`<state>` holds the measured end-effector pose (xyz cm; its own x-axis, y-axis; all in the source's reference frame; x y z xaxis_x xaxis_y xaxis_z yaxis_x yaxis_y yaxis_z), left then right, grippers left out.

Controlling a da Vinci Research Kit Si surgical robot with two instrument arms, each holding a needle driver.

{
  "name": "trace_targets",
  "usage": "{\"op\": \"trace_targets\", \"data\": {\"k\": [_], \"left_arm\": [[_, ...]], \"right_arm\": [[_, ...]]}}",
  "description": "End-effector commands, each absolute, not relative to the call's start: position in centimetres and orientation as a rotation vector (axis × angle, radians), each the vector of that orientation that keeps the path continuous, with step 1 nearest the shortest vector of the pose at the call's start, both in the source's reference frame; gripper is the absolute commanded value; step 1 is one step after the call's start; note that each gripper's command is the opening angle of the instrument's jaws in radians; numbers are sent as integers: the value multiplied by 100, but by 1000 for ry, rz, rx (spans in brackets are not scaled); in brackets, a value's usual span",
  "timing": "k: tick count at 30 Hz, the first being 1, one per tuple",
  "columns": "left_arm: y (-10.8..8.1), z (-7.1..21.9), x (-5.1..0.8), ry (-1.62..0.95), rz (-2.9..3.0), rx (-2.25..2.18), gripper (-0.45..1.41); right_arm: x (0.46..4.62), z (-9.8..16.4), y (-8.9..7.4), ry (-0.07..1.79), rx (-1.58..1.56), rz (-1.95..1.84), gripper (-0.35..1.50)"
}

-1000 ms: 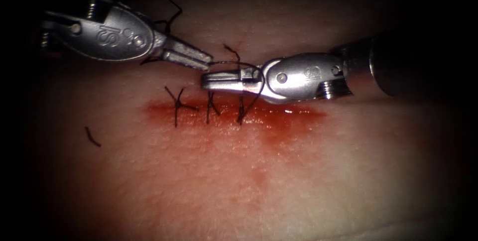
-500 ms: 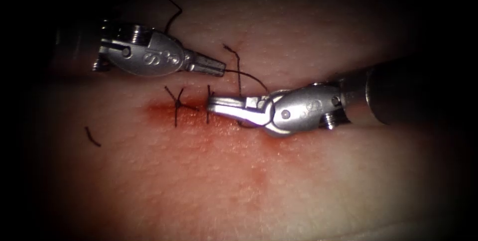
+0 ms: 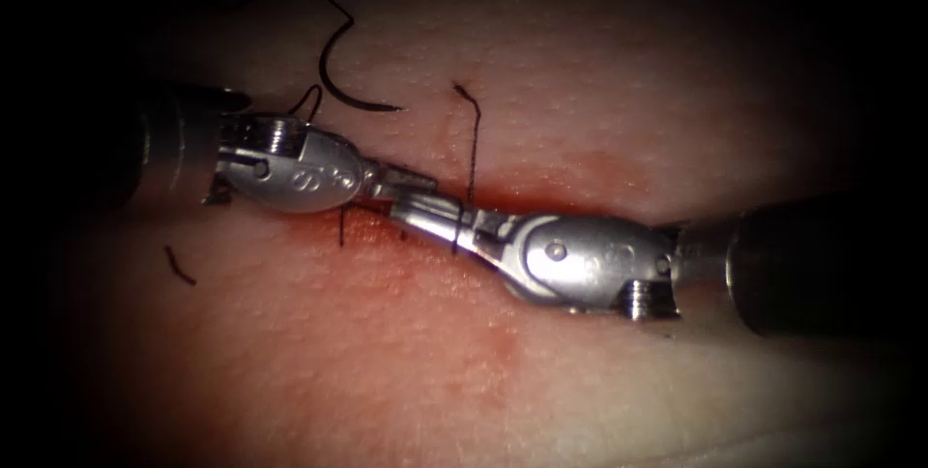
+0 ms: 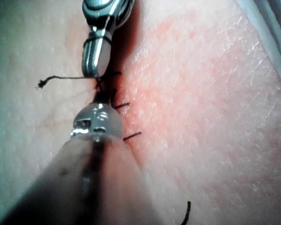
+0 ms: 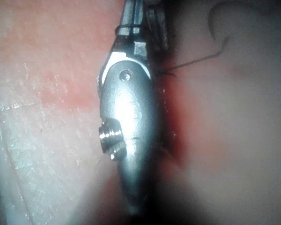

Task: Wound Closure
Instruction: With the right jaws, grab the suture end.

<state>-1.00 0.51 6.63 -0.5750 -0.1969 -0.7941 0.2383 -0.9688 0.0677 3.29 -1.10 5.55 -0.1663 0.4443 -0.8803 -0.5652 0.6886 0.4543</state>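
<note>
Where the two tools cross tip to tip over the cut [image 3: 565, 205]:
Needle [image 3: 324, 72]: lies free on the tissue [image 3: 541, 371] beyond the cut, toward its left end, held by neither tool, well apart from both.
Left tool [image 3: 404, 179]: jaws closed; grip on anything not discernible.
Right tool [image 3: 420, 217]: jaws closed, thread [image 3: 474, 144] looped round them.
Room: broad bare tissue on the near side.

- The left arm's tool [image 3: 411, 181] is reaching in low, its jaws lying closed together and pointing toward the other tool.
- The right arm's tool [image 3: 425, 217] is stretching in level, closed jaws touching just beneath the left tips.
</note>
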Motion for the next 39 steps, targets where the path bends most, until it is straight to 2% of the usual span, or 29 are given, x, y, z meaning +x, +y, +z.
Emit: {"op": "trace_targets", "data": {"k": [1,9,11,14,15,17,20,21,29,39], "left_arm": [[50,662,-108,66,-2585,1307,-45],[40,642,-113,59,-2584,1334,-45],[45,640,-113,49,-2588,1351,-45],[47,639,-113,46,-2590,1358,-45],[47,639,-115,42,-2592,1360,-45],[47,638,-116,42,-2594,1359,-45],[46,637,-118,44,-2592,1364,-45],[44,637,-119,44,-2590,1365,-45],[37,639,-123,44,-2580,1374,-45],[45,639,-132,53,-2579,1390,-45]], "right_arm": [[342,554,-118,1458,-149,999,-35],[335,552,-119,1338,-269,1274,-35],[326,549,-133,1269,-307,1459,-16],[326,550,-138,1214,-316,1484,-6],[326,552,-139,1176,-316,1502,22],[326,555,-140,1144,-312,1526,39],[325,562,-138,1103,-315,1585,53],[325,566,-136,1093,-315,1604,71],[323,577,-124,1075,-319,1654,81],[318,596,-109,1029,-285,1678,58]]}}
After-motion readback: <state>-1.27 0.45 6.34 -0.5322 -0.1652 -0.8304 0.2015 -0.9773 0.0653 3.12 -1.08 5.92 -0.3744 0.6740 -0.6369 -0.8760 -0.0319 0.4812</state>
